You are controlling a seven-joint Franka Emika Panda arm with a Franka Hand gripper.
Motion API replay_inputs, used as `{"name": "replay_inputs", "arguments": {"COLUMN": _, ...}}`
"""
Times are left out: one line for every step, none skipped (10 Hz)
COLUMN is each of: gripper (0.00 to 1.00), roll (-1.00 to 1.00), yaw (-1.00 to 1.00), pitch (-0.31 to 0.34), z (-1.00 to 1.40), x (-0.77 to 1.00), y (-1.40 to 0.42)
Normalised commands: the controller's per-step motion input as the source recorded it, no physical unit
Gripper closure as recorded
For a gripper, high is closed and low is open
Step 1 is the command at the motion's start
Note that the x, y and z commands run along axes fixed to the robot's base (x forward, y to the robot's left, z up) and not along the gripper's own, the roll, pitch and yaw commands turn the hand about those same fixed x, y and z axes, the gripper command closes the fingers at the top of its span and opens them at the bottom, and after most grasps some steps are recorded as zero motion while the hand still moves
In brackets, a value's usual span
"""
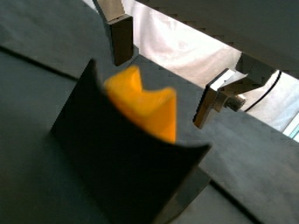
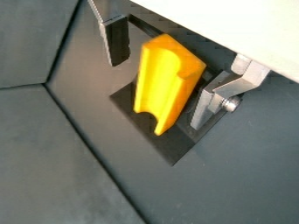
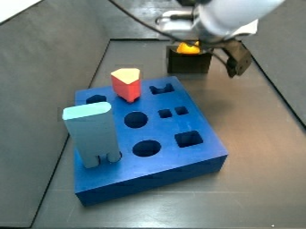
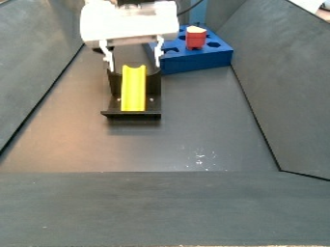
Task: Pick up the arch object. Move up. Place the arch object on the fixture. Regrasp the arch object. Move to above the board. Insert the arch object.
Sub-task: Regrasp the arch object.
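The yellow-orange arch object (image 2: 163,79) lies on the dark fixture (image 2: 172,149), its notch showing at one end in a wrist view (image 1: 142,98). My gripper (image 2: 158,92) is open and straddles it, with one finger (image 2: 115,39) standing clear of one side and the other finger (image 2: 208,105) close beside the opposite side. In a side view the gripper (image 4: 131,68) hangs over the far end of the arch object (image 4: 133,85) on the fixture (image 4: 133,113). The blue board (image 3: 191,161) lies apart from it, farther from the camera in that side view.
On the board stand a yellow-topped red peg (image 3: 127,83) and a tall light-blue block (image 3: 89,130); several holes are open. Sloping dark walls (image 4: 52,87) line both sides of the floor. The board also shows behind the gripper in a side view (image 4: 206,56).
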Motion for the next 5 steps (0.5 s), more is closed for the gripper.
{"name": "replay_inputs", "arguments": {"gripper": 0.00, "roll": 0.08, "yaw": -0.03, "pitch": -0.078, "z": -0.52, "x": 0.08, "y": 0.01}}
{"name": "replay_inputs", "arguments": {"gripper": 0.00, "roll": 0.07, "yaw": -0.04, "pitch": -0.059, "z": -0.38, "x": 0.08, "y": 0.01}}
{"name": "replay_inputs", "arguments": {"gripper": 0.00, "roll": 0.07, "yaw": -0.04, "pitch": -0.038, "z": -0.23, "x": 0.07, "y": 0.01}}
{"name": "replay_inputs", "arguments": {"gripper": 0.00, "roll": 0.06, "yaw": -0.04, "pitch": -0.013, "z": -0.17, "x": 0.01, "y": 0.00}}
{"name": "replay_inputs", "arguments": {"gripper": 0.00, "roll": 0.06, "yaw": -0.04, "pitch": -0.014, "z": -0.17, "x": 0.01, "y": -0.01}}
